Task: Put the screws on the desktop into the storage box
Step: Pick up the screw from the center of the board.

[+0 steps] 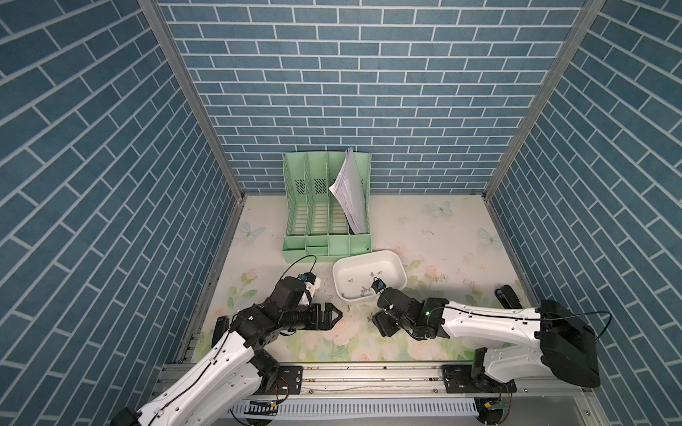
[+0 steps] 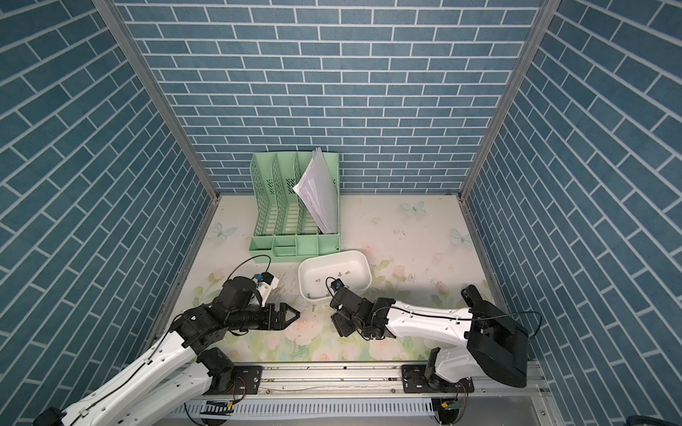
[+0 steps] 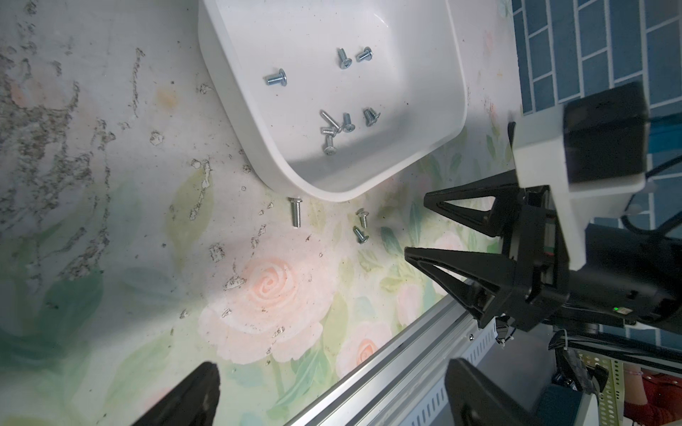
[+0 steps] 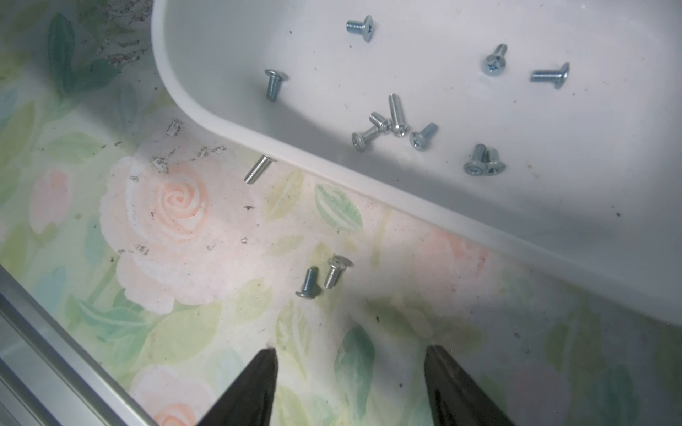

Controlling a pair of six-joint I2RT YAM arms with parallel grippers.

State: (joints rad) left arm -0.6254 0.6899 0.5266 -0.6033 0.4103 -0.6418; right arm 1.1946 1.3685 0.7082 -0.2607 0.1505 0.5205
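Observation:
The white storage box (image 1: 369, 263) (image 2: 334, 263) sits mid-desktop, with several screws (image 4: 396, 118) (image 3: 334, 129) lying in it. On the floral desktop (image 1: 424, 236) a long screw (image 4: 256, 169) (image 3: 296, 217) (image 1: 347, 305) lies against the box rim (image 4: 406, 191). Two short screws (image 4: 307, 282) (image 4: 334, 271) lie side by side in front of the box. My right gripper (image 4: 350, 352) (image 3: 415, 225) hovers just short of that pair, jaws apart with nothing between them. My left gripper (image 1: 337, 313) (image 2: 295, 313) (image 3: 330, 369) is wide open and empty, left of the screws.
A mint-green file organiser (image 1: 326, 221) holding papers stands behind the box against the back wall. Dark scratch marks (image 3: 48, 129) cover the desktop left of the box. An aluminium rail (image 1: 369, 376) runs along the front edge, and blue brick walls close in three sides.

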